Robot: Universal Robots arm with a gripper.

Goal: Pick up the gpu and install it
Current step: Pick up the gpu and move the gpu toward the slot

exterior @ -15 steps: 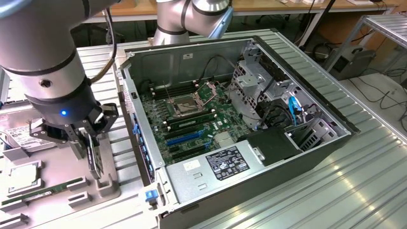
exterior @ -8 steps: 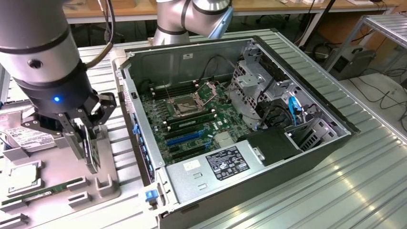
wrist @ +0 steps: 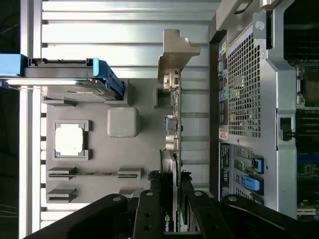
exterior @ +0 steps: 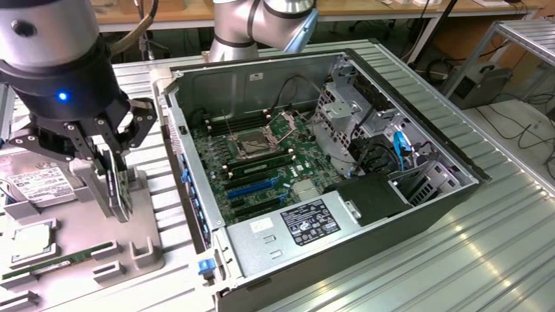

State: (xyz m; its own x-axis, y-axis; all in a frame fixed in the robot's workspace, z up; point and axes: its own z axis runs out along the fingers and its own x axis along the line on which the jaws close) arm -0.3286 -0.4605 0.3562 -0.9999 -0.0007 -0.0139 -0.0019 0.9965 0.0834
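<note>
Our black two-fingered gripper (wrist: pixel 168 213) is closed on the gpu (wrist: pixel 171 127), a thin flat black rectangular card with a narrow silver metal bracket (wrist: pixel 175 54) at its far end. The card hangs on edge above a grey moulded parts holder (wrist: pixel 99 154), just beside the open grey metal computer case (exterior: pixel 251 75) and outside it. We judge it stiff, fairly light and fragile, best clamped across its flat faces, away from the connector edge.
</note>
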